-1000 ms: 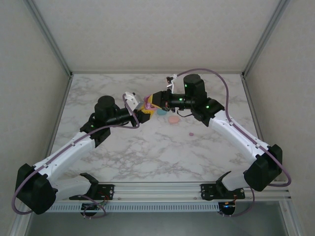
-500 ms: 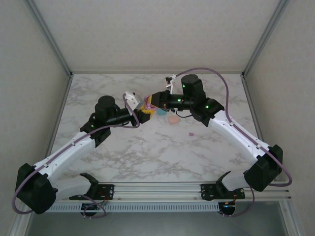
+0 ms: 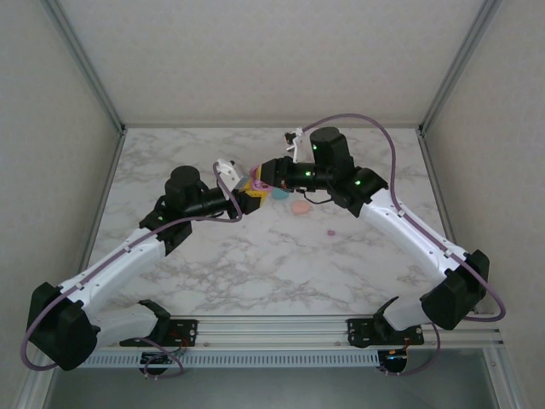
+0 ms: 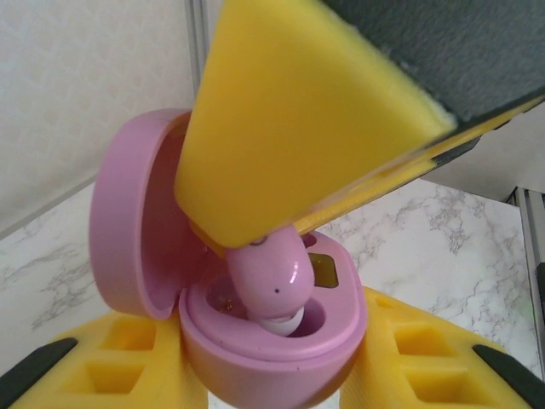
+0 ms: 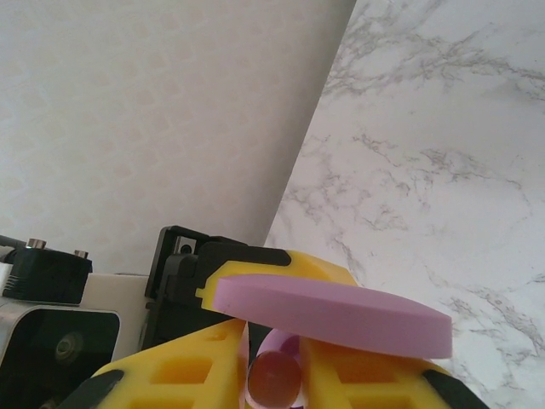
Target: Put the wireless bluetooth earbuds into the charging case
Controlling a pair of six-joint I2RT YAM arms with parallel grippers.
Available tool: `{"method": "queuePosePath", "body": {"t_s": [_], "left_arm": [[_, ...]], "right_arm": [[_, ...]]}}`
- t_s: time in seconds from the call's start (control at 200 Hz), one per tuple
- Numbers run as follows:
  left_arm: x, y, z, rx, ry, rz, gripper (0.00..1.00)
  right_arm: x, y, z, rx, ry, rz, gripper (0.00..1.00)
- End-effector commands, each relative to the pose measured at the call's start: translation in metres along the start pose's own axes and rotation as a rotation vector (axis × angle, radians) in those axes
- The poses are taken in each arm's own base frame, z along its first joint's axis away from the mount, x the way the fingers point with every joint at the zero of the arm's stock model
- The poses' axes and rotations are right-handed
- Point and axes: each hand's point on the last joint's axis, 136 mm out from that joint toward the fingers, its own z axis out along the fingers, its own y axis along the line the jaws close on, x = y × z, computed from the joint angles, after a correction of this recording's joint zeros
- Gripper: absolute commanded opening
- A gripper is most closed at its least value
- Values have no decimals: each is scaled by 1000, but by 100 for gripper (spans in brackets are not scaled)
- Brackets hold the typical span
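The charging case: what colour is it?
The case is pink, clearest in the left wrist view.

Cases: one: pink case (image 4: 272, 349). Earbuds: two: seated earbud (image 4: 271, 274), loose earbud (image 3: 330, 232).

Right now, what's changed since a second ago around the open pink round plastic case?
The right gripper turned a little at the pink earbud in the open pink round plastic case. No visible grab or release. The left gripper, shut on the case, the teal piece, peach disc and magenta nub stayed put.
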Motion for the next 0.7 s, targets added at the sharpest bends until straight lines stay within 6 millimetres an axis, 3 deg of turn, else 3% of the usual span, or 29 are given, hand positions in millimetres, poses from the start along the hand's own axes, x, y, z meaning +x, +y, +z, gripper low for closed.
{"method": "queuePosePath", "body": {"t_s": [0.0, 0.526, 0.696], "left_arm": [[-38, -7, -3, 24, -107, 48, 37], [-36, -5, -2, 13, -101, 56, 37], [-39, -6, -3, 19, -107, 60, 37]], "right_arm": [[8, 0, 5, 12, 43, 1, 23], [23, 18, 4, -74, 143, 24, 18], [17, -3, 1, 61, 103, 29, 19]]}}
